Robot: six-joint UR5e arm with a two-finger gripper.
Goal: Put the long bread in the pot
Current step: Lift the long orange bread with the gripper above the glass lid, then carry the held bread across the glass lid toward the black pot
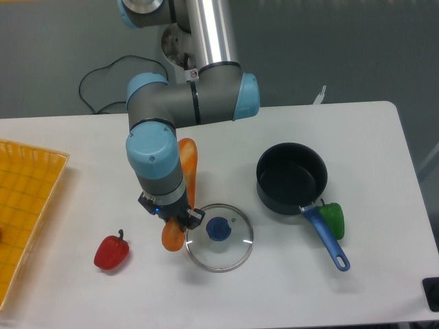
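Gripper: the gripper (173, 218) hangs under a grey and pale-blue wrist and is mostly hidden by it; only dark fingertips show over the loaf, and they are clamped on it.

Long bread: the long bread (187, 163), a glossy orange-tan baguette shape with rounded ends, runs from beside the wrist down to a blunt end by the glass lid, left of the surface's middle. Its middle stretch is covered by the arm. It is raised off the surface.

Lid: a flat round glass lid (219, 237) with a metal rim and a blue knob lies just beside the loaf's lower end, nearer the front edge.

Pot: the pot (291, 179), round, matte navy-black, open, sits right of centre, well apart from the loaf, its straight blue handle pointing towards the front right corner.

Green pepper: a shiny green pepper (333, 218) is just beside the handle.

Red pepper: a glossy red pepper (111, 252) with a dark stem lies towards the front left.

Basket: a yellow lattice basket (27, 199) overlaps the left edge.

Surface: the surface (370, 144) is smooth and white.
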